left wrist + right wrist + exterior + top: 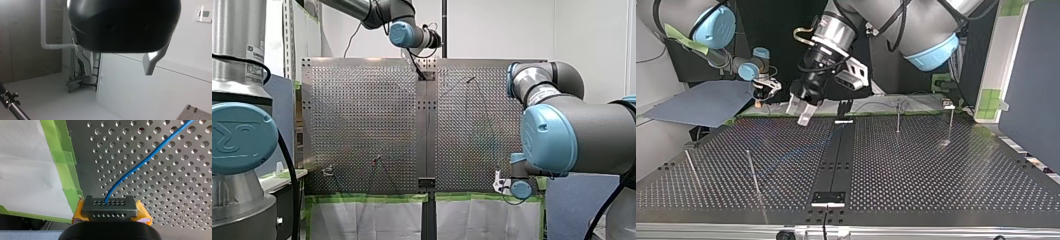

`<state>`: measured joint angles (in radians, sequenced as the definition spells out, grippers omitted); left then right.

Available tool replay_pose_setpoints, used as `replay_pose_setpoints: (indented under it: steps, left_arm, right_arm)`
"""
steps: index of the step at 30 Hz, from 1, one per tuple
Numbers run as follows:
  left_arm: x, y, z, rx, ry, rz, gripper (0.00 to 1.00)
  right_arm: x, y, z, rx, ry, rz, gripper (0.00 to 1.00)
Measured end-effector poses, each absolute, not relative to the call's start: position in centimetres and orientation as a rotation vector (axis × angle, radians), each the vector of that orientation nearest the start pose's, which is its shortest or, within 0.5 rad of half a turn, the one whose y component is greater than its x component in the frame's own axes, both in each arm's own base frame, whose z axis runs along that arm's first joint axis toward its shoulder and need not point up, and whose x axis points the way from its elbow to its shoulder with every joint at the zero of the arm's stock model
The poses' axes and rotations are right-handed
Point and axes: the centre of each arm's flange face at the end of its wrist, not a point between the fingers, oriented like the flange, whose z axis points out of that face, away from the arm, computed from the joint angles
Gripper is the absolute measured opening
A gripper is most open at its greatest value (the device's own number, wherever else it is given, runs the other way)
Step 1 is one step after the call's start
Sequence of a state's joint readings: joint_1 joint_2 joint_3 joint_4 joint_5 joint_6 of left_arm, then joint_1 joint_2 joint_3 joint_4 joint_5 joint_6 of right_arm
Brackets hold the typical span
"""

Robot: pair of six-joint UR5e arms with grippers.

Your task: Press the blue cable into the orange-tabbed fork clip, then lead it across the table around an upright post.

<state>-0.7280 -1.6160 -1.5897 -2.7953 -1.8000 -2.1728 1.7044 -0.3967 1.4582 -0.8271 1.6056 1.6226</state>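
Now my right tool [110,209] clamps the blue cable [140,162], which runs ahead over the table [175,195].

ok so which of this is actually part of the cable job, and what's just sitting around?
Job: blue cable, held in my right gripper; upright posts; perforated table; my left gripper, open and empty.
Lying about: blue-grey sheet beside the table; green tape on its edge.

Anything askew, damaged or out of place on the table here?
Nothing stands out. The blue cable runs smoothly over the perforated table into my right hand, and my left hand hangs open and empty.
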Motion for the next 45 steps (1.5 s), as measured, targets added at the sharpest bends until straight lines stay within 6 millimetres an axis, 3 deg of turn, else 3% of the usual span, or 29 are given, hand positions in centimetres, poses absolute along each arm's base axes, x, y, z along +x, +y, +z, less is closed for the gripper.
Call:
replay_pose_setpoints:
  steps: [28,45]
  left_arm:
    - [33.7,-39.0,38.5,-0.203,1.339,-0.620,0.98]
    - [31.7,-36.8,31.2,-0.193,1.397,-0.597,0.98]
  right_arm:
    - [21.8,-63.3,-13.6,1.445,-1.361,1.194,0.00]
    - [21.8,-63.3,-13.6,1.442,-1.361,1.194,0.00]
